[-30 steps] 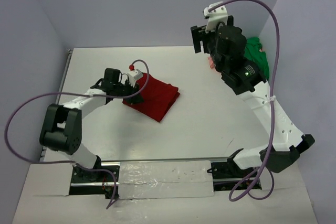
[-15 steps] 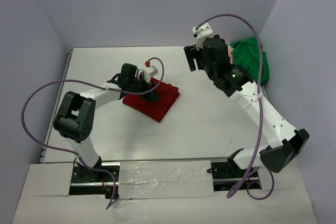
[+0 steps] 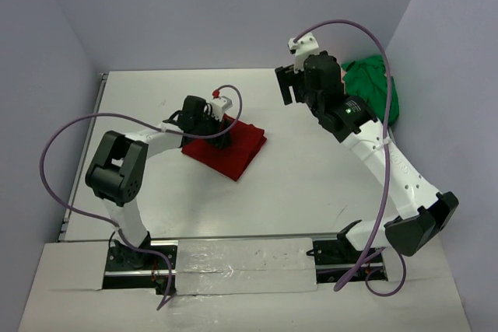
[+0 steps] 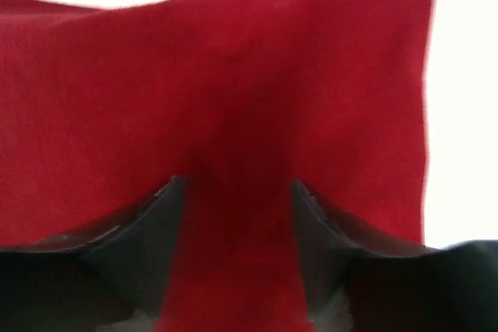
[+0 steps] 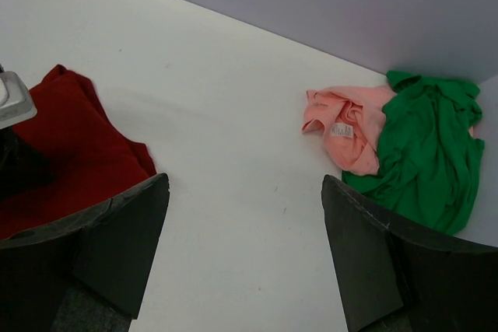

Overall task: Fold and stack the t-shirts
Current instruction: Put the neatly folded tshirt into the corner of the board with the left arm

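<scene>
The dark red t-shirt (image 3: pixel 241 149) lies folded in a compact rectangle at the table's middle. My left gripper (image 3: pixel 221 127) presses low onto its near-left part, open; in the left wrist view the red cloth (image 4: pixel 233 75) fills the frame and runs flat between the parted fingertips (image 4: pixel 167 211). My right gripper (image 3: pixel 289 85) hangs high over the table's far middle, open and empty. Its wrist view shows the dark red shirt (image 5: pixel 70 153) at left. At the far right corner the salmon-pink shirt (image 5: pixel 350 126) lies crumpled against the bright green shirt (image 5: pixel 424 153) (image 3: pixel 373 87).
Walls close in the table (image 3: pixel 311 184) at the back and on the right. The green and pink shirts sit in that back right corner. A purple cable loops from each arm.
My left gripper has slid right onto the folded red shirt and its jaws have opened. The right gripper came down a little.
</scene>
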